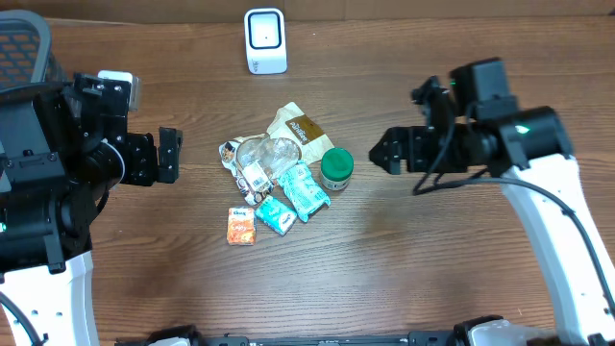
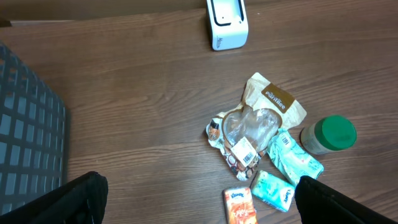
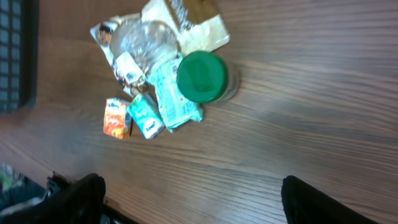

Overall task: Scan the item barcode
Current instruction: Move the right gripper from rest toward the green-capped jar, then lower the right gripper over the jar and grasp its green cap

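Observation:
A white barcode scanner (image 1: 265,40) (image 2: 227,23) stands at the table's far edge. The items lie in a pile at mid-table: a green-lidded jar (image 1: 336,168) (image 2: 329,132) (image 3: 201,76), a tan pouch (image 1: 300,126) (image 2: 273,99), a clear crinkled bag (image 1: 264,154) (image 2: 249,127), two teal tissue packs (image 1: 306,189) and an orange tissue pack (image 1: 241,226) (image 2: 239,205) (image 3: 116,118). My left gripper (image 1: 169,155) (image 2: 199,186) hangs open to the left of the pile, holding nothing. To the right of the jar my right gripper (image 1: 387,152) (image 3: 191,186) is open over bare wood.
A dark gridded surface (image 2: 25,137) (image 3: 12,56) lies at the left side of the table. A grey plastic basket shows in the far left corner. Bare wood stretches between the pile and each gripper.

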Motion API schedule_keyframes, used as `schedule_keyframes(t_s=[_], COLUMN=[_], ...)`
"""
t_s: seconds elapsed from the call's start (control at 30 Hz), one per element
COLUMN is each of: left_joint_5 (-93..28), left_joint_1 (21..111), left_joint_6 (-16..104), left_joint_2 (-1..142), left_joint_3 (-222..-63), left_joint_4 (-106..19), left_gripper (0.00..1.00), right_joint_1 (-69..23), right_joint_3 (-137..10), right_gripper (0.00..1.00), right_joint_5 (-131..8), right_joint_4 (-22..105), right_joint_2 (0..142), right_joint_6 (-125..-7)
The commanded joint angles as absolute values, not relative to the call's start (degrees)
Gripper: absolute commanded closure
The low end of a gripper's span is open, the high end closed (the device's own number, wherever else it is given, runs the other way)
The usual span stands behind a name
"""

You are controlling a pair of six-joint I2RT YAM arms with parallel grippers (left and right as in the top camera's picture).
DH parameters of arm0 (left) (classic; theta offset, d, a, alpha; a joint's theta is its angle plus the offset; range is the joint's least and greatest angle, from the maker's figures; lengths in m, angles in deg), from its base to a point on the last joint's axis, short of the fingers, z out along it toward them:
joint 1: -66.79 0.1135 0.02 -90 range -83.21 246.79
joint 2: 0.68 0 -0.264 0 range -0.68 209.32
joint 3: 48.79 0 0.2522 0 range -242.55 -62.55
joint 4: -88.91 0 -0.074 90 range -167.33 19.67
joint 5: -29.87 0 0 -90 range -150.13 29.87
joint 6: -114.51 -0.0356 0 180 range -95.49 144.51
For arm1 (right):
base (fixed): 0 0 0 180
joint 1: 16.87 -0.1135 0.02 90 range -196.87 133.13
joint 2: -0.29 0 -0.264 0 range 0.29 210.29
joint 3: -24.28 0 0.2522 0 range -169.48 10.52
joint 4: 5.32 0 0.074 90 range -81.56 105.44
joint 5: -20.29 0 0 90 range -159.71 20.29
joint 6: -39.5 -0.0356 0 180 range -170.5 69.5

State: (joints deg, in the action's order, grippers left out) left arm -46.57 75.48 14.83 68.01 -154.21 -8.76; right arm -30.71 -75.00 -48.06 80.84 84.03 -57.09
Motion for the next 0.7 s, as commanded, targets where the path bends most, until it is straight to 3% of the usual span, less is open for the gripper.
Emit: schedule_keyframes(t_s=[0.0,0.17,0.3,0.47,0.67], left_joint_5=[-45.7,-45.7,-45.7,-45.7,-45.7], left_joint_1=[75.8,75.8,75.8,75.8,75.8], left_joint_6=[13.3,13.3,13.3,13.3,13.3], left_joint_2=[68.4,68.4,68.4,68.4,68.4], left_joint_3=[-155.4,-155.4,-155.4,-155.4,-155.4], left_joint_4=[-9.0,-8.6,-8.5,-8.5,-8.5], left_gripper=[0.00,0.00,0.00,0.01,0.00], right_joint_1=[-33.6,-37.5,-42.0,-46.3,-47.3], right_joint_3=[-75.6,-75.6,-75.6,-75.6,-75.6], right_gripper=[0.14,0.14,0.09,0.03,0.02], right_joint_5=[-47.8,-48.8,-59.4,-70.1,-71.8], right_joint_4=[80.0,76.9,73.3,69.7,68.7], right_joint_2=[86.6,89.8,91.7,94.8,101.1], right_joint_6=[-58.2,-60.6,-60.4,-53.5,-44.0])
